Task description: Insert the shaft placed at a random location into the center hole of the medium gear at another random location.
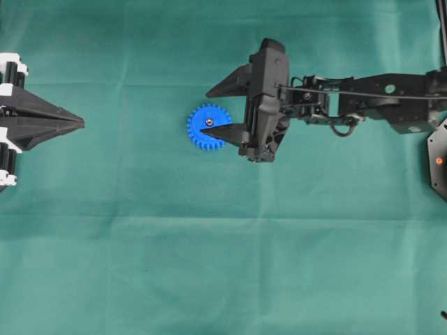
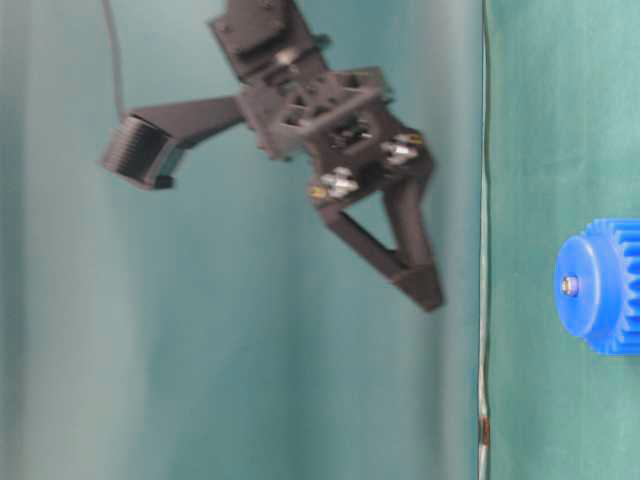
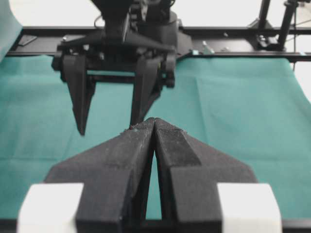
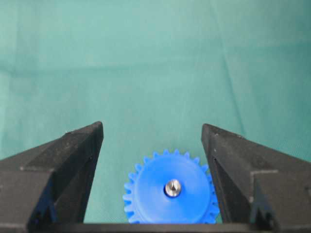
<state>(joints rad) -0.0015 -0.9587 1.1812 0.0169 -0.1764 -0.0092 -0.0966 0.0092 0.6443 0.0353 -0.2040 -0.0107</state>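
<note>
The blue medium gear lies flat on the green cloth, also seen as the gear from overhead. The silvery shaft stands upright in its center hole, tip poking out of the hub; overhead the shaft is a bright dot. My right gripper is open and hovers above the gear, one finger over the gear's right side, nothing between the fingers. The table-level view shows this gripper raised off the gear. My left gripper rests shut and empty at the far left.
Green cloth covers the whole table, with faint fold lines. A black round base sits at the right edge. In the left wrist view a black frame rail runs along the far edge of the cloth.
</note>
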